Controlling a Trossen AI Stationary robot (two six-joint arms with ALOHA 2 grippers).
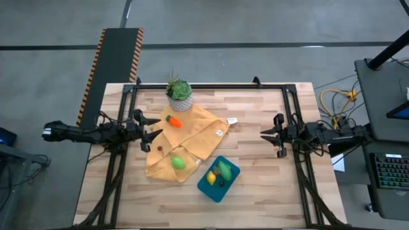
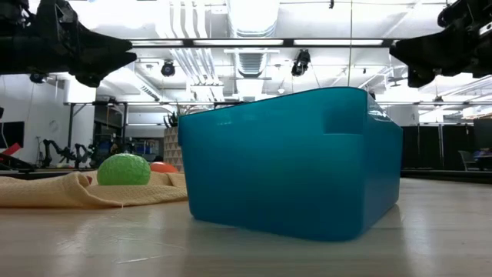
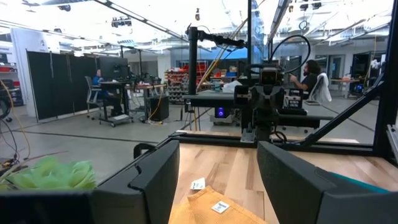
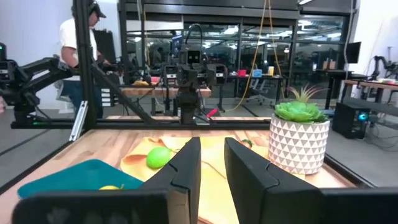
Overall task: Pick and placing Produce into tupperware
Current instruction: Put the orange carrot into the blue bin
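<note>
The teal-blue tupperware (image 1: 218, 178) stands on the table near its front edge and holds a yellow piece (image 1: 211, 177), a green piece (image 1: 225, 170) and a small dark one (image 1: 222, 183). An orange carrot (image 1: 173, 120), a green oval piece (image 1: 178, 163) and a small dark red piece (image 1: 160, 149) lie on the mustard-yellow cloth (image 1: 192, 137). My left gripper (image 1: 152, 128) is open and empty at the cloth's left edge, above the table. My right gripper (image 1: 271, 137) is open by a narrow gap and empty, at the table's right, well clear of the produce.
A potted green plant (image 1: 179, 94) stands at the cloth's far edge, close to the carrot. Black frame rails (image 1: 211, 85) run along the table's far, left and right sides. Bare wood shows between the cloth and my right gripper. People show in the room beyond the table.
</note>
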